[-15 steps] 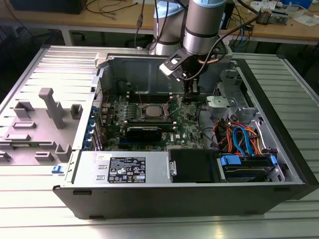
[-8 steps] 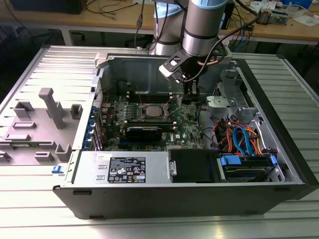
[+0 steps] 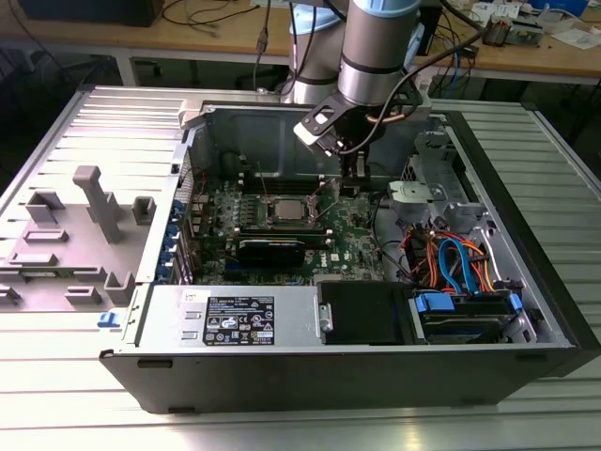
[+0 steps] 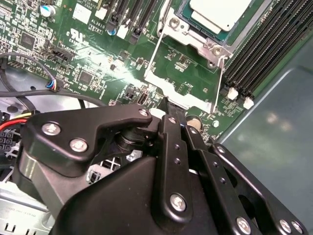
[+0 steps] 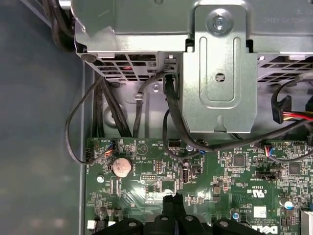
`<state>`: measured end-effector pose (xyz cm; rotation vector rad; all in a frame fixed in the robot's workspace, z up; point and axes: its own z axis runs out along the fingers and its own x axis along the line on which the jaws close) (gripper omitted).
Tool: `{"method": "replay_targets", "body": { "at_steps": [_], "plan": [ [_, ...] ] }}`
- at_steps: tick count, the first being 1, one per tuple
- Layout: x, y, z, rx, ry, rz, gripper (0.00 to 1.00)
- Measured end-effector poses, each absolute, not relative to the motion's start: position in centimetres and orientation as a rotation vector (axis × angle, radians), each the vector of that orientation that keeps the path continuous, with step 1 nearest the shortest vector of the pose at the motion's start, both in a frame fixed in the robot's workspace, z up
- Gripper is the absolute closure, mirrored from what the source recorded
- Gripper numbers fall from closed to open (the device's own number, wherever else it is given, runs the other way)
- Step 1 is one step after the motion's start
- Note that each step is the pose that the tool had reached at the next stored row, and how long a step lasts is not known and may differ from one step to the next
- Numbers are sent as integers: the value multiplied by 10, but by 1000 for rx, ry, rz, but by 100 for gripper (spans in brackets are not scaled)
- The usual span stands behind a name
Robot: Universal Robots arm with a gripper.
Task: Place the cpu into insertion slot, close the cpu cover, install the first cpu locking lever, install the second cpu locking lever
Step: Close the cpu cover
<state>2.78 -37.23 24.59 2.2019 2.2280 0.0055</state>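
The cpu (image 4: 222, 12) lies flat in the insertion slot (image 4: 195, 41), its silver-grey top facing up; the exterior view shows it (image 3: 286, 209) in the middle of the green motherboard. The cpu cover (image 4: 178, 94) is swung open and stands tilted up from the slot's edge, with green board showing through its window. In the exterior view the cover (image 3: 326, 195) rises between the slot and my gripper (image 3: 352, 183). My gripper (image 4: 166, 105) is shut, its tips right at the cover's free edge. In the first wrist view the gripper (image 5: 172, 198) hovers over the board.
Black memory slots (image 4: 264, 54) run beside the socket. A metal drive cage (image 5: 220, 73) with black cables stands at the board's edge, near a coin battery (image 5: 121, 167). Coloured cables (image 3: 451, 263) and a power supply (image 3: 235, 319) fill the case's near side.
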Motion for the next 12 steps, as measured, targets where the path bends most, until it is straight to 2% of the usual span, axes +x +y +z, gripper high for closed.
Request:
{"method": "replay_targets", "body": {
  "at_steps": [12],
  "plan": [
    [25, -372, 246, 2202, 2228, 6, 89]
  ]
}}
